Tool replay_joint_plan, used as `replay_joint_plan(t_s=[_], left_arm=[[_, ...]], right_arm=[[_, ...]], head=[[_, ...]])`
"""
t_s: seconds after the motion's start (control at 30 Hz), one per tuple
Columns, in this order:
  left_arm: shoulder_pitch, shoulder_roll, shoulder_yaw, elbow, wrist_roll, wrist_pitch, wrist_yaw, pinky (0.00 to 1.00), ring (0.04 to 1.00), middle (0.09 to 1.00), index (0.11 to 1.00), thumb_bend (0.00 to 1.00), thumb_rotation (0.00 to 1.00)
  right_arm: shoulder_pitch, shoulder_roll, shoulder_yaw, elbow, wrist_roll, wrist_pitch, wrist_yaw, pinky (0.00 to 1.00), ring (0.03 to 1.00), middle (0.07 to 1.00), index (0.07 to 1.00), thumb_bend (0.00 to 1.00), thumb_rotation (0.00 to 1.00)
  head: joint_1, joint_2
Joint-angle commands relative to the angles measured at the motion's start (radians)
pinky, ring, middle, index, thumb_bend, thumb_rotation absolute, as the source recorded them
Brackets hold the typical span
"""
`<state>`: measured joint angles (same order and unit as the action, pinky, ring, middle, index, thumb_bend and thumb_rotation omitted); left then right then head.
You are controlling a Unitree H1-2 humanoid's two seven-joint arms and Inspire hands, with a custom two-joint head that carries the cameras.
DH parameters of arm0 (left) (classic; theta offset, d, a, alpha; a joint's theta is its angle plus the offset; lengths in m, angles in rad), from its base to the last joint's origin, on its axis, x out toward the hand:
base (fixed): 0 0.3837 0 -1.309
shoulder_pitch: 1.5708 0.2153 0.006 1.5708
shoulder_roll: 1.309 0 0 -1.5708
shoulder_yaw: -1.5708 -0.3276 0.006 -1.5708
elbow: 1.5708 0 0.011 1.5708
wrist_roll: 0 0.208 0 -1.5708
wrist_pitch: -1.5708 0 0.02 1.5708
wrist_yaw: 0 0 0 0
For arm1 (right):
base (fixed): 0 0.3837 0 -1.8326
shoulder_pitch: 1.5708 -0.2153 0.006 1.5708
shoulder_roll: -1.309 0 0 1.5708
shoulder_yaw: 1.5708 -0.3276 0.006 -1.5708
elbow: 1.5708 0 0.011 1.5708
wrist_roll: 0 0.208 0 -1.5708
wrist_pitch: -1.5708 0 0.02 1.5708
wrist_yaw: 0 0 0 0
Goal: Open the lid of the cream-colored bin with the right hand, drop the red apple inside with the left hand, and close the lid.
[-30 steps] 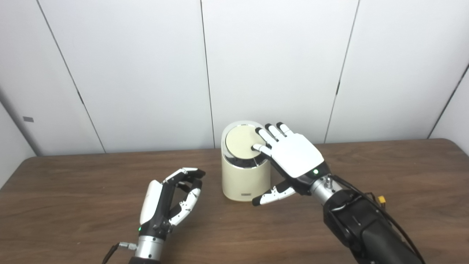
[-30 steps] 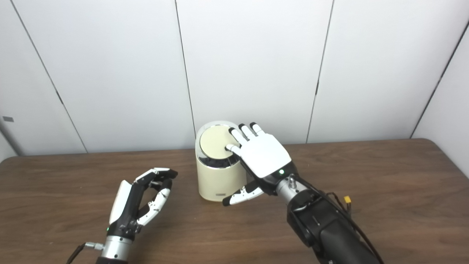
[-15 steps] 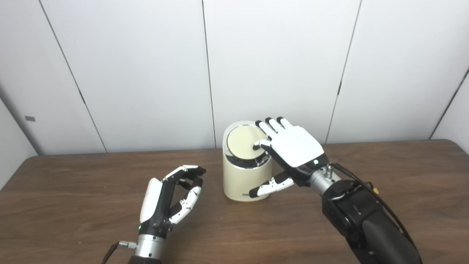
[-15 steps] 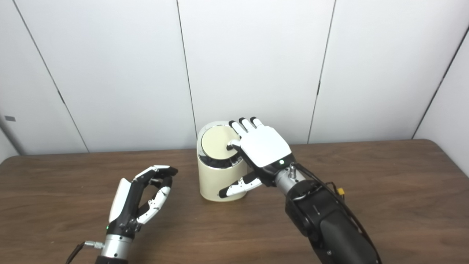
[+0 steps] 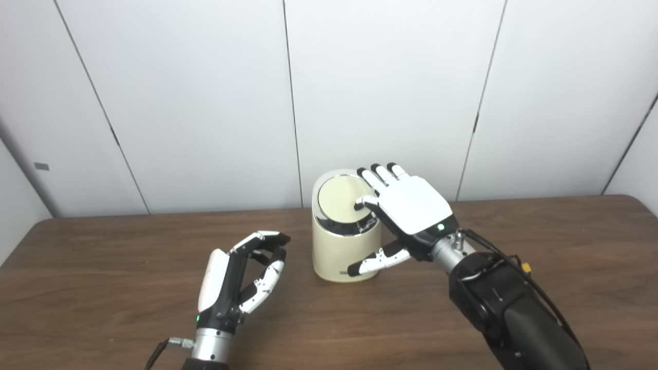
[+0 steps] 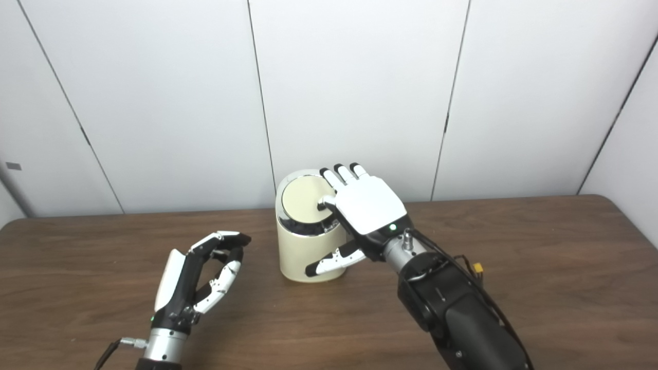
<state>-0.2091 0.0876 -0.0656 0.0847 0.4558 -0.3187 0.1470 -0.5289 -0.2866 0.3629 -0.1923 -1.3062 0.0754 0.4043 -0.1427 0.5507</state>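
Left eye view, near to far: left hand sits low, left of frame centre, well above the table. Palm turned sideways, fingers curled loosely toward the thumb with a gap between them, nothing held. It doesn't touch the wood.

Right arm enters from the lower right corner, dark casing, cable running along it. Right hand sits just right of frame centre, back of hand facing the camera, flat over the right part of the bin. Its fingers are stretched out and slightly spread; one fingertip appears to touch the lid, the rest reach past the lid's right edge. Thumb points down and left across the bin's front wall near its base; touching or not, can't tell. Not gripping anything.

Bin: cream cylinder, upright on the table at frame centre, near the far edge. Lid looks seated inside its shiny metal ring, tilted face toward the camera, closed as far as I can see. Small label low on the front.

Apple: not visible in either view; bin contents hidden by the lid.

Behind the table, white wall panels with dark seams fill the upper frame.
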Motion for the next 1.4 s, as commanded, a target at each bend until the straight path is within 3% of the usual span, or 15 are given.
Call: replay_joint_plan(t_s=[0.0,0.47,0.97,1.37], left_arm=[[-0.026,0.002,0.002,-0.039,-0.004,-0.013,0.017,0.53,0.642,0.672,0.663,0.32,0.67],[-0.018,0.0,0.002,-0.06,0.002,0.0,0.014,0.53,0.641,0.669,0.663,0.32,0.67],[-0.024,0.001,0.002,-0.058,-0.004,0.007,0.016,0.53,0.645,0.674,0.667,0.3,0.66],[-0.036,0.002,0.0,-0.022,-0.004,-0.016,0.031,0.52,0.636,0.67,0.664,0.31,0.67]], right_arm=[[0.027,-0.016,0.012,0.074,-0.024,0.022,0.046,1.0,1.0,1.0,0.729,0.91,0.87],[0.049,-0.012,0.034,0.147,-0.007,0.027,-0.062,1.0,1.0,1.0,0.743,0.93,0.87],[0.057,-0.019,0.054,0.178,0.027,0.028,-0.115,1.0,1.0,1.0,0.727,0.92,0.84],[0.069,-0.004,0.012,0.1,0.046,0.048,-0.106,1.0,1.0,1.0,0.922,0.89,0.88]], head=[[-0.001,0.001],[0.01,0.013],[0.008,0.005],[0.002,-0.012]])
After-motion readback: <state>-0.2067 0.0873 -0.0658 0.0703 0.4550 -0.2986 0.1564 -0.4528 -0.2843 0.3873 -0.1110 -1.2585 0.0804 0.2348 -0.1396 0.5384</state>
